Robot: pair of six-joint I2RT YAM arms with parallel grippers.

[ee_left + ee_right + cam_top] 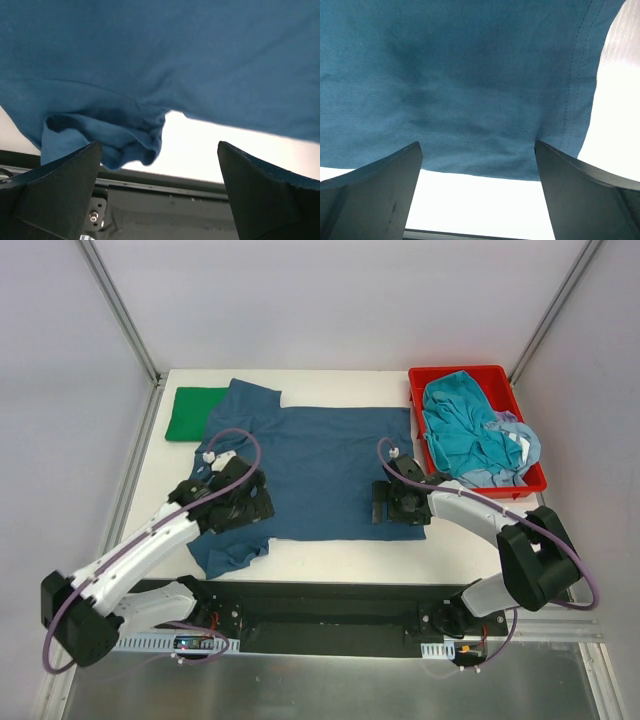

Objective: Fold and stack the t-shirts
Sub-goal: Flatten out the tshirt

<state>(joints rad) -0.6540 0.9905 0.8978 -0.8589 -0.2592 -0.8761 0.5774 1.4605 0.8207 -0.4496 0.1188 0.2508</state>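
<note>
White counter [330,558] is carrying navy shirt [330,465] spread flat, long axis lying left-right, while left gripper [238,502] and right gripper [396,502] are hovering released over its near edge, sleeve [115,135] just ahead of left, hem corner [555,160] ahead of right.

No text, brand, number or sign can be read in any view. A small white patch [522,443] on the pale blue t-shirt [492,478] in the red tray [455,371], right of the spread blue t-shirt [330,460], is too small to read.
</note>
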